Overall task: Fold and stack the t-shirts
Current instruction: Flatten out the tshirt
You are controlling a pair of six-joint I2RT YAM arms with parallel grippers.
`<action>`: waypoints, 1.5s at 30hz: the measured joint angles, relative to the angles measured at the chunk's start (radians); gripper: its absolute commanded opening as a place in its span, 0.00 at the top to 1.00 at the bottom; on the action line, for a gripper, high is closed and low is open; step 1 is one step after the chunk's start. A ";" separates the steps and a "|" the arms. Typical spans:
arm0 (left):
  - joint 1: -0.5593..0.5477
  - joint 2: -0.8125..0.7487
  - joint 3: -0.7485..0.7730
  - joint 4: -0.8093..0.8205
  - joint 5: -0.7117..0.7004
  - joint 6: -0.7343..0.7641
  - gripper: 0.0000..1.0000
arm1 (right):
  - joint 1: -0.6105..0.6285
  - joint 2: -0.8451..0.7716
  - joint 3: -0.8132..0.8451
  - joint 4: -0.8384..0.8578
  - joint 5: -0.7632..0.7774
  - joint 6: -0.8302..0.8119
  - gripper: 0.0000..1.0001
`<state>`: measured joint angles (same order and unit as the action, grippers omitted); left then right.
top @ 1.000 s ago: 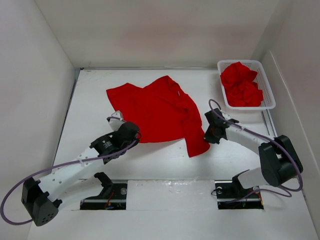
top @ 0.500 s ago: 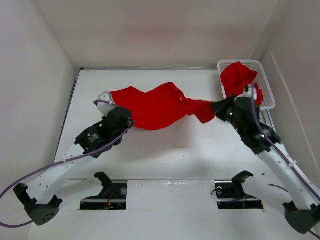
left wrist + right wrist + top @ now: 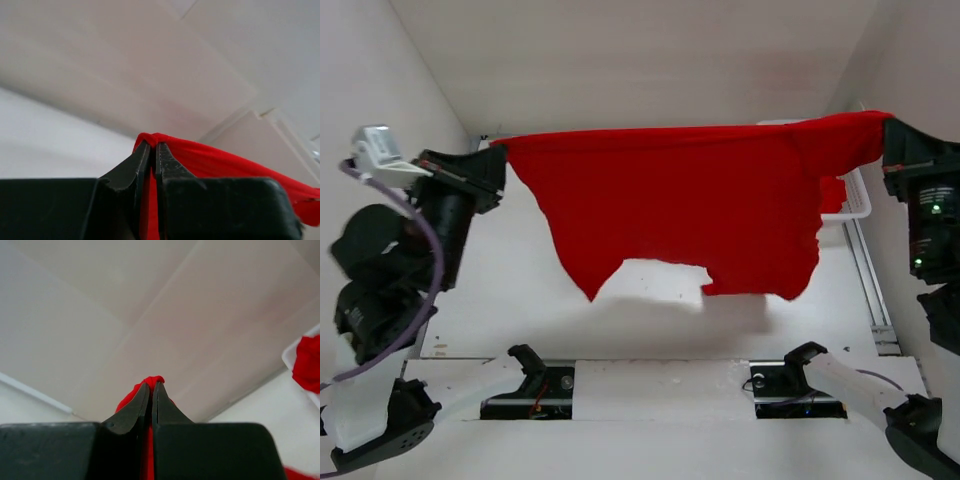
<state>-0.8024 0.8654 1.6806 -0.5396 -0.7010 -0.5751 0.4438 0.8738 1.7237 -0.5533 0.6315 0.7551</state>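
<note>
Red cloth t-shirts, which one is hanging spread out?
The red t-shirt stretched between the left gripper and right gripper; the other red shirts lie bunched in the white plastic basket.

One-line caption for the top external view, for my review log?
Left hand and right hand hold a red t-shirt stretched wide above the table, lower edge hanging loose.

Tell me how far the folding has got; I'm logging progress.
Nothing folded or stacked shows yet. In hand: one t-shirt hangs stretched above the table, left pincer and right pincer each shut on a corner. Left: lay it, fold it, then the shirts crumpled in the basket.
</note>
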 measured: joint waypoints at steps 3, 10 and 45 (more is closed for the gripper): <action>-0.003 0.024 0.141 0.027 0.095 0.106 1.00 | 0.000 0.019 0.108 -0.008 -0.006 -0.043 1.00; -0.003 0.135 0.452 0.017 0.309 0.260 1.00 | 0.001 0.042 0.338 -0.020 -0.091 -0.141 1.00; 0.360 1.014 0.718 0.769 -0.142 0.935 1.00 | -0.158 0.906 0.739 0.243 -0.287 -0.243 1.00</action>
<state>-0.4423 1.8797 2.3981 0.2291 -0.8429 0.3603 0.2863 1.7798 2.4622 -0.3103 0.3447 0.5125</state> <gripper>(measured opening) 0.024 0.038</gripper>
